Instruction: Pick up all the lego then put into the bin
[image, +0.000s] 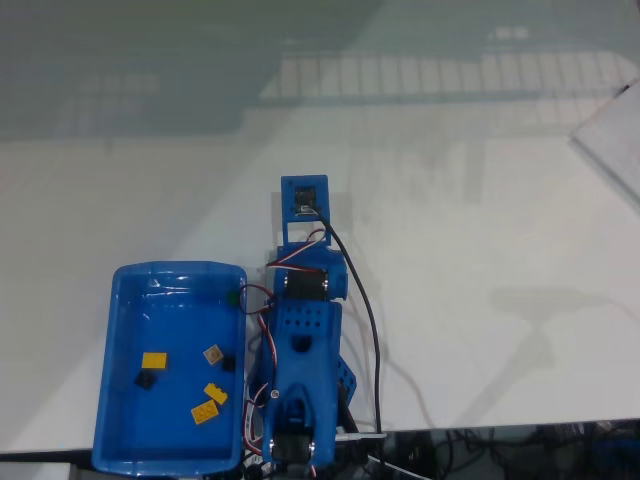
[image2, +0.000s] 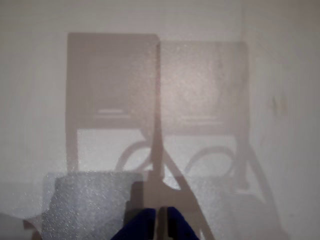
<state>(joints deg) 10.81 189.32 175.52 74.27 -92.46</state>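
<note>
Already lego (image: 154, 360) inside bin (image: 112, 400), left of end effector (image2: 161, 220).

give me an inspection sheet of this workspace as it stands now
surface: white table, bare in front of the arm, with shadows of the arm and window across it
job's things: blue bin at the table's lower left in the fixed view; inside it lie yellow lego, black lego and a tan lego; no lego seen on the table
clutter: a pale sheet at the right edge
grippers: gripper low in the wrist view, jaws together, holding nothing, over bare table
cables: black cable running down the arm's right side; red and white wires on the arm
surroundings: dark tangle of cables below the table edge
</note>
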